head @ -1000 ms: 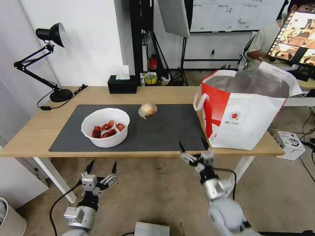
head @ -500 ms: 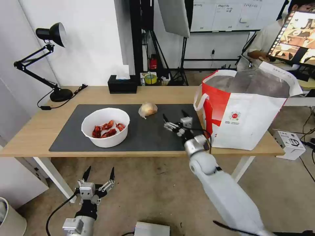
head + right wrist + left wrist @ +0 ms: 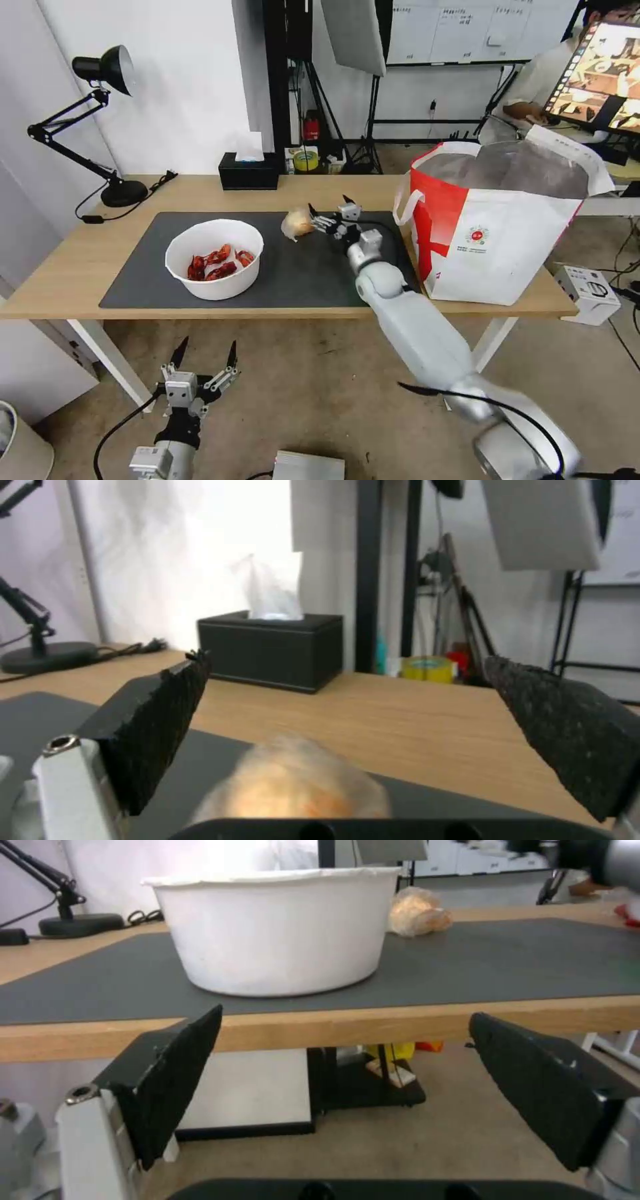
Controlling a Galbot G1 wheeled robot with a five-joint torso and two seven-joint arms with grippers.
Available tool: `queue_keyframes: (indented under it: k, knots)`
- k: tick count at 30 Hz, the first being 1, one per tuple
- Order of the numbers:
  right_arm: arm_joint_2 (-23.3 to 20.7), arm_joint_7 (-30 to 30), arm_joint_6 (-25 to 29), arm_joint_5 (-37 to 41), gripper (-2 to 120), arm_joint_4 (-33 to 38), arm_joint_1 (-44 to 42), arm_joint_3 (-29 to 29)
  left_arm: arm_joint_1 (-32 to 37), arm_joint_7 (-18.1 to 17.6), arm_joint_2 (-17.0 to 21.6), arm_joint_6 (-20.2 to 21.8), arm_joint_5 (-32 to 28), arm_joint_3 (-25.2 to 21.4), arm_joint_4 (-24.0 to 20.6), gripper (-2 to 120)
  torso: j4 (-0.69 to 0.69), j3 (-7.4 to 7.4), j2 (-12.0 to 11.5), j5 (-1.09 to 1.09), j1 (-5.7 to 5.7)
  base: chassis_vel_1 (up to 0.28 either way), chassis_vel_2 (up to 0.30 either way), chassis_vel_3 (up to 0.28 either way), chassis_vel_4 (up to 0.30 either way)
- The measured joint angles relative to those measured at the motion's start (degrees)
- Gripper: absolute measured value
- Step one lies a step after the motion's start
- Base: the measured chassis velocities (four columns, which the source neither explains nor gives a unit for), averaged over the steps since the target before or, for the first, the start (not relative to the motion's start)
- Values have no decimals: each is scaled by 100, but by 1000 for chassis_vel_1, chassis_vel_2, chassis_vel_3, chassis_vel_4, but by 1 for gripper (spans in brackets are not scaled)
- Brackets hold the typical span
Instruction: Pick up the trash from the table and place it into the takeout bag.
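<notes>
The tan film-skinned lump point(image 3: 298, 223) lies on the dark mat point(image 3: 313, 273) of the table point(image 3: 200, 190). My right gripper point(image 3: 329, 205) is open just to its right, fingers pointing at it. In the right wrist view the lump point(image 3: 297, 785) sits low between the spread fingers point(image 3: 160, 730). A white bowl point(image 3: 215, 257) with red crayfish shells stands on the mat's left half. The takeout bag point(image 3: 500, 227) stands open at the table's right end. My left gripper point(image 3: 207, 347) is held open in front of the table's front edge, facing the bowl point(image 3: 277, 930).
A black tissue box point(image 3: 249, 172) stands at the back edge of the table, behind the lump. A black desk lamp point(image 3: 100, 120) is at the back left corner. A tripod and stands fill the room behind.
My right arm has moved from in front of the table's front edge and reached across the mat to the lump, still open. The left gripper has stayed low.
</notes>
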Motion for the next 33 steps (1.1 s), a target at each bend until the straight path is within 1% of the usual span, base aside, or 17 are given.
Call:
queue_keyframes:
  k: [2,3,6,7,9,10,13,14,16,18,20,22,24,33]
  knots:
    - [216,-13,-51,34,100,-284,167,-39,20,4,0,2,25,21,-14,100,0,0,0,0,-1,0,0,0,0]
    - [216,-13,-51,34,100,-284,167,-39,20,4,0,2,25,21,-14,100,0,0,0,0,-1,0,0,0,0]
    - [490,-7,-205,152,100,-674,396,-62,26,5,1,3,46,25,-12,100,0,0,0,0,-1,0,0,0,0]
    - [490,-7,-205,152,100,-674,396,-62,26,5,1,3,46,25,-12,100,0,0,0,0,-1,0,0,0,0]
    - [622,65,-317,186,100,-981,607,-90,26,10,2,3,52,27,-3,100,2,0,0,1,-1,0,0,0,0]
    - [622,65,-317,186,100,-981,607,-90,26,10,2,3,52,27,-3,100,2,0,0,1,-1,0,0,0,0]
    - [643,203,-640,190,100,-1262,882,-142,18,11,3,6,57,33,17,100,-1,0,1,1,-1,0,0,0,0]
    - [643,203,-640,190,100,-1262,882,-142,18,11,3,6,57,33,17,100,-1,0,1,1,-1,0,0,0,0]
    - [641,259,-919,212,100,-1361,991,-197,14,16,4,6,64,41,39,100,-1,0,1,1,0,0,0,0,0]
    - [638,264,-1018,221,100,-1391,1013,-232,9,16,4,6,69,48,51,100,0,0,1,1,-1,0,0,0,0]
    - [634,257,-1267,248,100,-1441,1031,-319,-4,17,4,9,89,74,59,100,0,0,1,1,-1,0,0,0,0]
    - [634,243,-1303,262,100,-1458,1034,-338,-8,17,4,11,96,83,60,100,0,0,1,1,-1,0,0,0,0]
    - [633,176,-1466,324,100,-1502,1037,-447,-14,19,4,16,118,108,65,100,0,0,1,2,-1,0,0,0,0]
    - [631,18,-1508,329,100,-1718,1046,-523,7,21,5,15,150,109,101,100,0,-1,1,2,-1,0,0,0,0]
